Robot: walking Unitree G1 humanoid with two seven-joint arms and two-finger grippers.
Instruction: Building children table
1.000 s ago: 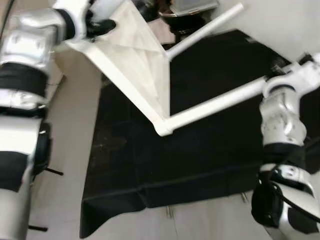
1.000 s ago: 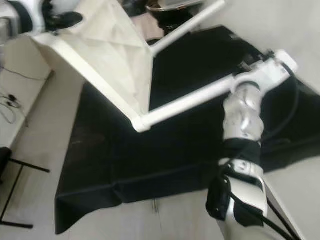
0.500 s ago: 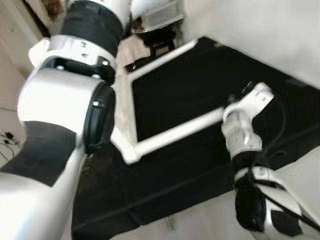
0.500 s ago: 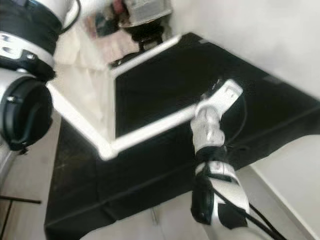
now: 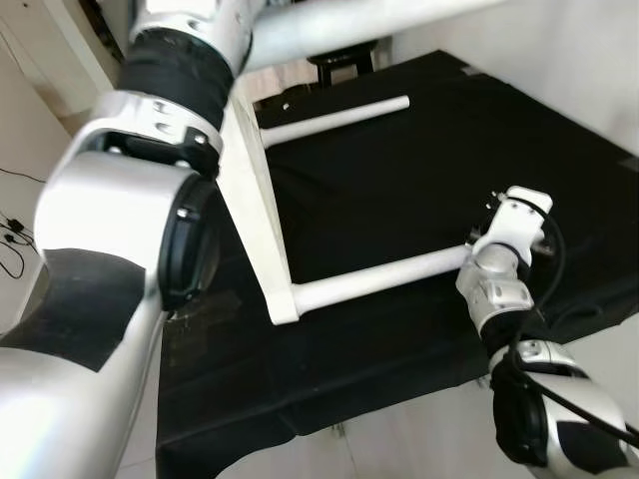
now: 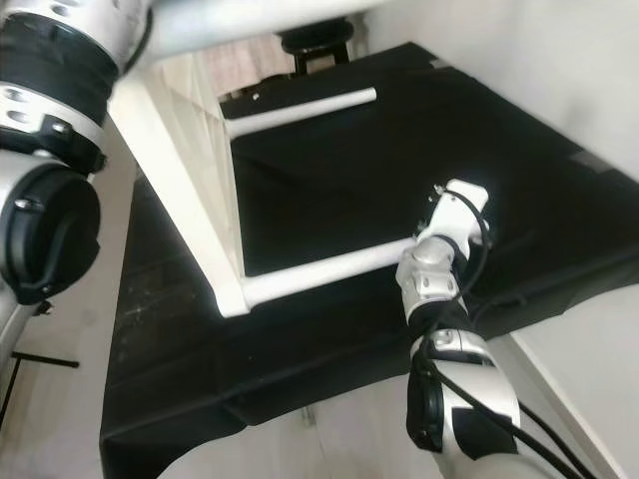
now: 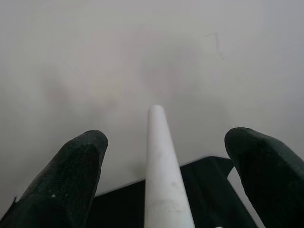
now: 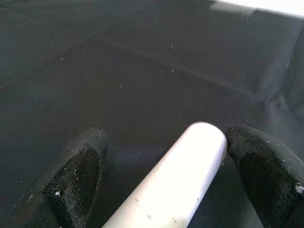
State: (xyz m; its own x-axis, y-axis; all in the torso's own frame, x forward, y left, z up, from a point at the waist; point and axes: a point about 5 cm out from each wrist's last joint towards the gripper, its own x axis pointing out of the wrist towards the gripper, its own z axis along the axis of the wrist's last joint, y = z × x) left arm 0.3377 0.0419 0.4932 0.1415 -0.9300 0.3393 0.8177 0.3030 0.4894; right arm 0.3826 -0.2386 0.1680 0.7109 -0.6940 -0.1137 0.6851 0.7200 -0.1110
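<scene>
Black cloth (image 5: 399, 180) covers a work table, creased, front edge folded over pale tile (image 6: 60, 419); white wall (image 5: 559, 60) behind it. Table (image 5: 255, 210) tilted on its side over the cloth, white top edge-on, two round legs pointing toward the robot's right. Near leg (image 5: 374, 279) runs to the right hand (image 8: 166, 190); fingers spread around the leg's end, one finger (image 8: 256, 166) touching it, other apart. Left hand (image 7: 166, 175) raised toward the wall, fingers spread wide on either side of another leg (image 7: 164, 175), not touching. Cables (image 5: 10, 235) on floor at left.
</scene>
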